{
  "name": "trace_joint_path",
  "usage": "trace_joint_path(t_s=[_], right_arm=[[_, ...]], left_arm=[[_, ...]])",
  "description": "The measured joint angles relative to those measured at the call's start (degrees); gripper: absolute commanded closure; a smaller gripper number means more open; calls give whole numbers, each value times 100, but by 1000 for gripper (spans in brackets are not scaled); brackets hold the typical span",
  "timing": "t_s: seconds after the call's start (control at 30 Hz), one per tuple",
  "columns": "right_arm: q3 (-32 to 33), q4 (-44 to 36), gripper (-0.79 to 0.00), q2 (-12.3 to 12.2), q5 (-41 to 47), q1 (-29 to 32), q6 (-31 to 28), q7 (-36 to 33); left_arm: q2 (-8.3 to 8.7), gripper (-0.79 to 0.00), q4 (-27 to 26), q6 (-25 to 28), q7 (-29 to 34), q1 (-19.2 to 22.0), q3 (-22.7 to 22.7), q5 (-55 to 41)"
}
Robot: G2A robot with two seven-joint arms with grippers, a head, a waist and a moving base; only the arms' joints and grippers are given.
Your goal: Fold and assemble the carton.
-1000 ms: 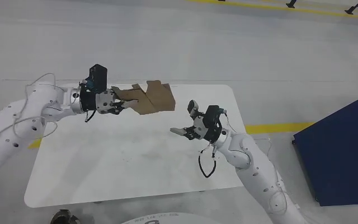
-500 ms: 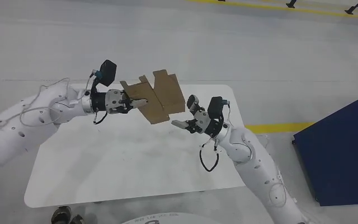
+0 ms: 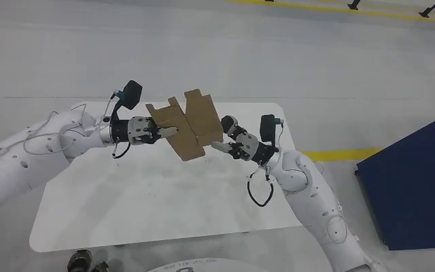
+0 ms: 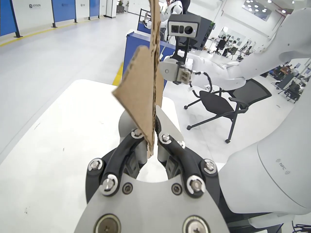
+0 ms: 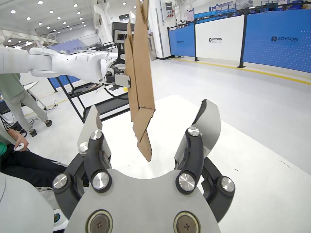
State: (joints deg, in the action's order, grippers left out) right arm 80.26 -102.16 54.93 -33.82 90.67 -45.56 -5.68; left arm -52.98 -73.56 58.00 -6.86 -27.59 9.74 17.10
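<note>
carton held flat in the air between the two arms

the carton (image 3: pixel 189 124), flat and not yet opened out, hangs over the far side of the table (image 3: pixel 136 204). it stands on edge, its long axis running up and down, with the flaps at the top. the left gripper (image 3: pixel 163 128) is clenched on its left edge. the carton's lower right corner dips into the gap of the right gripper (image 3: pixel 223 134). that gripper's fingers are spread wide, one facing each side of the board, and as far as i can see they touch neither. the right arm looks placed for the next grip: closing straight across the thin board should catch that corner.
</note>
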Motion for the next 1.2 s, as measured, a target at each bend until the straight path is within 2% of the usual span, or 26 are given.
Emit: trace_joint_path(t_s=[0.07, 0.2, 0.33, 0.4, 0.43, 0.53, 0.77, 0.8, 0.83, 0.87, 1.07, 1.2], right_arm=[[-28, 0, -388, 5, 42, -54, 117, -135], [-82, 24, -354, 7, 123, -125, 49, -334], [-152, 153, -332, 3, 342, -249, -306, -536], [-163, 199, -292, -1, 390, -283, -488, -578], [-167, 245, -252, -4, 434, -298, -614, -598], [-152, 332, -12, -4, 461, -347, -609, -626], [-178, 349, 0, 9, 407, -336, -685, -587], [-173, 349, 0, 8, 390, -330, -713, -587], [-168, 343, 0, 6, 359, -318, -766, -591], [-164, 342, 0, 5, 336, -309, -817, -595], [-166, 514, 0, -2, 560, -288, -1131, -542], [-184, 772, 0, 0, 1260, -329, -1162, -431]], left_arm=[[-8, 0, 9, 0, 98, 14, 0, 54], [-15, 0, 20, 0, 247, 25, 0, 59], [-24, 0, -27, 0, 517, 36, 0, -75], [-27, 0, -44, 0, 591, 36, 0, -169], [-30, 0, -38, 0, 646, 35, 0, -218], [-47, 0, -51, 0, 792, 37, 0, -304], [-63, 0, -50, 0, 1008, 62, 0, -420], [-65, -215, -54, 0, 1025, 65, 0, -419], [-66, -600, -59, 0, 1043, 69, 0, -411], [-67, -785, -61, 0, 1049, 76, 0, -397], [-33, -785, 18, 0, 656, 172, 27, -48], [47, -785, 108, 0, -266, 179, 113, 692]])
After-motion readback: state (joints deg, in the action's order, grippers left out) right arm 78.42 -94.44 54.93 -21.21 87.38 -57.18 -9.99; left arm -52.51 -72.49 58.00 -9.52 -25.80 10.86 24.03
